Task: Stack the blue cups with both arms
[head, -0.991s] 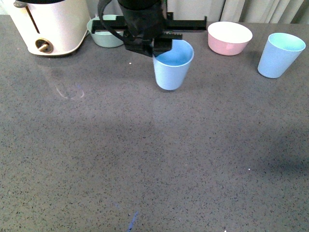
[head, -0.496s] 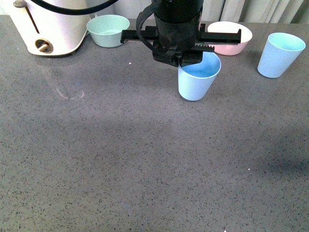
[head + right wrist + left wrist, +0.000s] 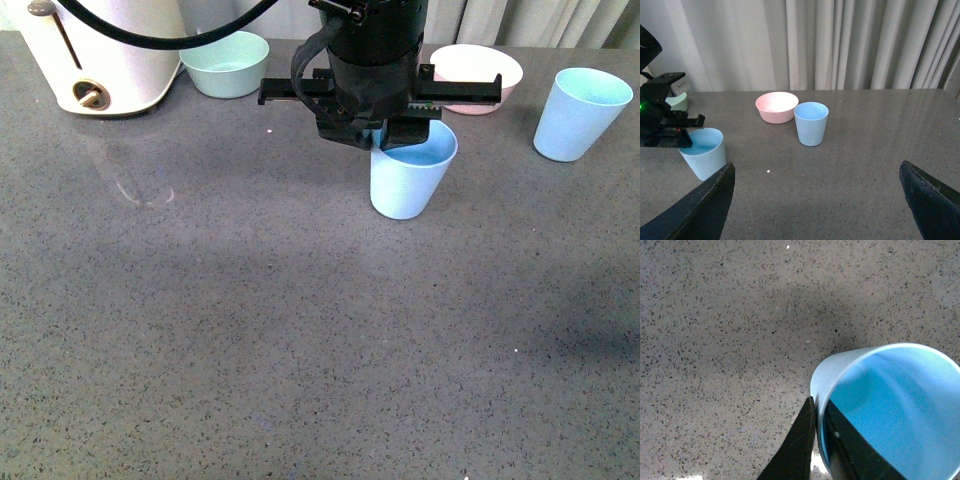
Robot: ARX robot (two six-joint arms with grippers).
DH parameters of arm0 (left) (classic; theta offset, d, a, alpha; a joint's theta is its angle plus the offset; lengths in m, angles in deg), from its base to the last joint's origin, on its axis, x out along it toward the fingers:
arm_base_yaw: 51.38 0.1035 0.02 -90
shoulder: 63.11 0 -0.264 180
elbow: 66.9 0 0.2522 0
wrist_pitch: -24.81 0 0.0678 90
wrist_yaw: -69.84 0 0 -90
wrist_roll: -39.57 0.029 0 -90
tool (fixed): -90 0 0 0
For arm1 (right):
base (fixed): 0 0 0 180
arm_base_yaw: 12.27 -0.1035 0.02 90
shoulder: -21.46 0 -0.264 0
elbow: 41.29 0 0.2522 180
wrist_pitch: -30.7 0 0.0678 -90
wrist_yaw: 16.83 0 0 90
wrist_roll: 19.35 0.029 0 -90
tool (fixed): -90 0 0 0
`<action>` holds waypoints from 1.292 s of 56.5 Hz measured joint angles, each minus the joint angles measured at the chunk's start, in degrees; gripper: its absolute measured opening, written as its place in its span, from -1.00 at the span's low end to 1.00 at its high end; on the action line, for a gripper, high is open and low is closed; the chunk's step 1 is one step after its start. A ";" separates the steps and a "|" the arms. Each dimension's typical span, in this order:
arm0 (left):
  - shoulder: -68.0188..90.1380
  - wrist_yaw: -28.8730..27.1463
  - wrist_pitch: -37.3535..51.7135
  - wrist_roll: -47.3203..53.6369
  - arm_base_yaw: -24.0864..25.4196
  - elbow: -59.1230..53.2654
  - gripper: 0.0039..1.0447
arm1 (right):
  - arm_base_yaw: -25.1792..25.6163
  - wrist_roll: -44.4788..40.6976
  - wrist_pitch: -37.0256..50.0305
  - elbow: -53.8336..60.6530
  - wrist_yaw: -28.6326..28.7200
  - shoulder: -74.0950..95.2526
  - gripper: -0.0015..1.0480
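- Handling (judged): both cups looked like thin matte plastic, so light, stiff enough for a rim pinch and not fragile. They looked empty, so easily tipped or swung. On the tapered wall a side grip might slip toward the narrow base. The rim, or just under it, seemed the safer hold.
- First blue cup (image 3: 412, 180): upright, mouth up, toward the far middle of the desk (image 3: 250, 330). It stood in front of the pink bowl (image 3: 478, 75) and apart from it. I could not tell whether its base touched the desk.
- Left pincer (image 3: 385, 130): slightly open around the cup's rim. The left wrist view showed one finger inside the wall and one outside. The wrist pointed down at a slant from above, with the finger rail lying horizontal above the cup.
- Second blue cup (image 3: 580, 115): upright on the desk at the far right, near the pink bowl and well apart from the first cup.
- Right pincer (image 3: 815, 200): released, fingers spread wide with nothing between them. It sat well above the desk and roughly level, facing both cups and well apart from each.
- Judgement: nesting needs the first cup centred over the second cup's mouth. The second cup is light enough to skid or topple if struck off-centre, so the right pincer could steady it by the lower wall.
- Green bowl (image 3: 225, 62) and white appliance (image 3: 100, 50): at the far left, away from the cups.
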 joint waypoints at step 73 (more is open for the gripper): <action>-48.72 -8.33 80.81 23.26 20.06 -73.40 -0.79 | 0.00 0.00 0.00 0.00 0.00 0.00 0.83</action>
